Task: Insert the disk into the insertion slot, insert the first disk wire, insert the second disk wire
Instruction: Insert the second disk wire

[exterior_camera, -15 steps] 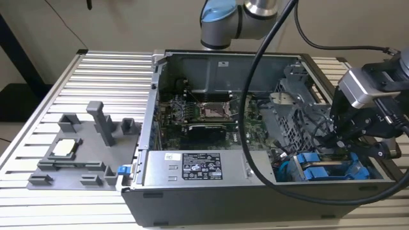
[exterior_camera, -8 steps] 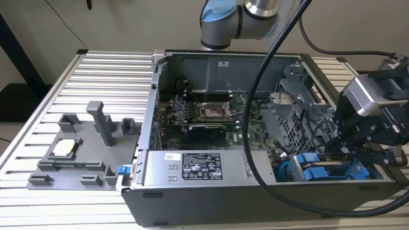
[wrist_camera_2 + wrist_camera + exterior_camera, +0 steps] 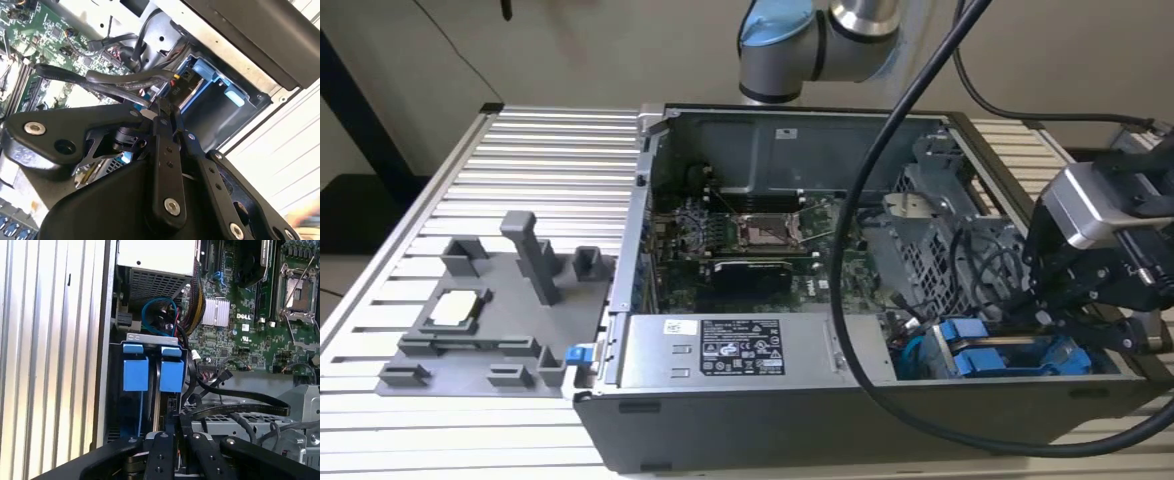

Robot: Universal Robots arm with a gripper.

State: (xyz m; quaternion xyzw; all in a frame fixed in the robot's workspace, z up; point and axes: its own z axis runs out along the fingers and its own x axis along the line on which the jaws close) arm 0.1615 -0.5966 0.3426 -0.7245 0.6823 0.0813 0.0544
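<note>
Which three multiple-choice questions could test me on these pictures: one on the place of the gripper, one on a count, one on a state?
1. In the exterior view, the gripper is:
A. over the grey fixture tray
B. above the processor socket
C. by the blue carriers in the case's corner, at that view's right

2. In the first wrist view, the blue tabs side by side number:
A. one
B. two
C. four

3. The PC case is:
A. open, with the motherboard showing
B. shut with a panel
C. covered by a cloth

Answers: 1 C, it hangs right above the blue carriers. 2 B, two tabs stand next to each other. 3 A, the board and cables lie in plain sight.
</note>
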